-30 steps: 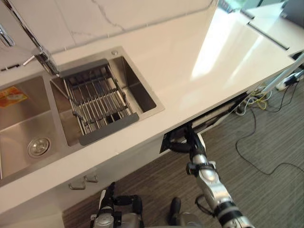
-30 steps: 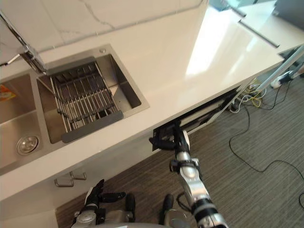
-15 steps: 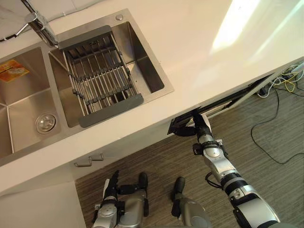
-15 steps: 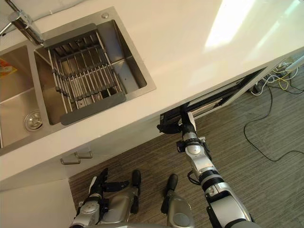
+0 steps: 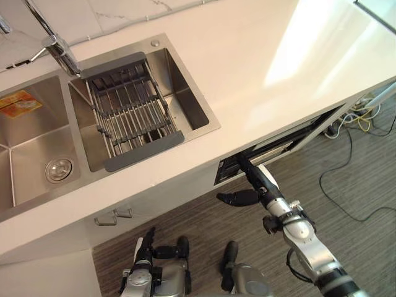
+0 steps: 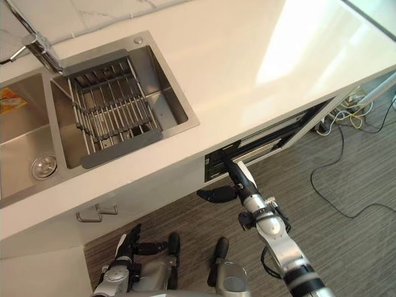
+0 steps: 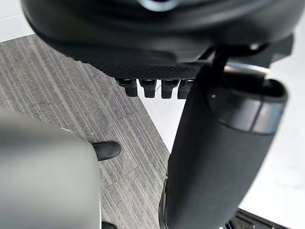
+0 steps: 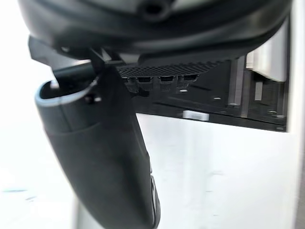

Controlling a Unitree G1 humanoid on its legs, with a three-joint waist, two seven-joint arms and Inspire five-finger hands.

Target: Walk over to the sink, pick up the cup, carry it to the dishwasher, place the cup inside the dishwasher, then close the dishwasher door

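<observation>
The dishwasher (image 5: pixel 281 143) shows as a narrow dark gap under the white counter, with its white door (image 8: pixel 214 181) almost upright. My right hand (image 5: pixel 267 189) is open in front of it. Its straight fingers (image 6: pixel 238 176) point up at the left end of the gap, and the thumb (image 5: pixel 235 198) sticks out sideways. In the right wrist view the dark slot with its control strip (image 8: pixel 214 102) lies just past the fingers. My left hand (image 5: pixel 146 246) hangs low by the floor, open and holding nothing. The steel double sink (image 5: pixel 213 120) lies to the left in the counter.
A grey drain rack (image 5: pixel 133 117) spans the right basin, and an orange packet (image 5: pixel 18 103) lies in the left basin. A chrome faucet (image 5: pixel 59 49) stands behind the sink. Cabinet handles (image 5: pixel 114 216) sit below it. Cables (image 5: pixel 359 117) trail over the striped carpet at the right.
The camera has shifted. My right hand has come slightly back from the dishwasher's top edge, and its thumb now stands out to the left. The left hand still hangs idle.
</observation>
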